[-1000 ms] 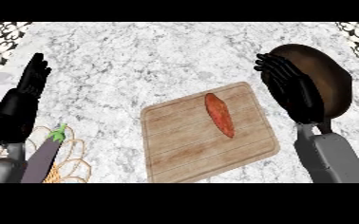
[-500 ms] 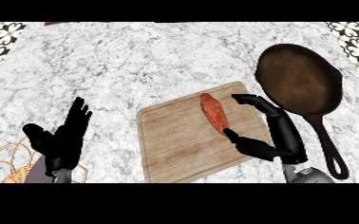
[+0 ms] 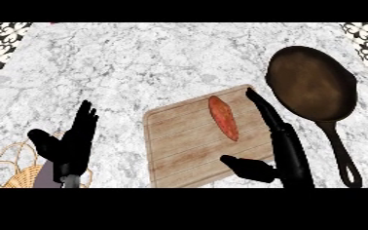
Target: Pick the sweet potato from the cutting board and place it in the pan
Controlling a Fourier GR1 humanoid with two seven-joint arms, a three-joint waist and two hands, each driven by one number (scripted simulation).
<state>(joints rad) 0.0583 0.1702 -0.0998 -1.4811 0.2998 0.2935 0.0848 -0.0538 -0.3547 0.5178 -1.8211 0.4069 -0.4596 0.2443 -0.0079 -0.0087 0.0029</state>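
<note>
The sweet potato (image 3: 223, 117) lay on the board (image 3: 183, 143), in its upper right part, long and orange-red, with its narrow end toward the lower right. It was not in the pan (image 3: 310, 85), and nothing held it.

The right hand (image 3: 287, 150) was over the board's right side, just beside the potato. Its fingers (image 3: 260, 106) were straight and close together, pointing up and a little left along the potato's right flank, with a thin strip of wood showing between them and it. The thumb (image 3: 246, 167) stuck out wide to the left, below the potato's lower end, so the hand was spread and pinched nothing.

The dark round pan sat on the marble surface (image 3: 144, 63) to the right of the board, near its upper right corner. Its handle (image 3: 339, 151) ran down toward the view's lower right, past the right hand's wrist.

The left hand (image 3: 72, 146) showed at the lower left, well apart from the board, at rest with its fingers straight and up and its thumb out to the left. A wicker basket (image 3: 16, 168) sat just beside it at the lower left corner, partly cut off by the edge.
</note>
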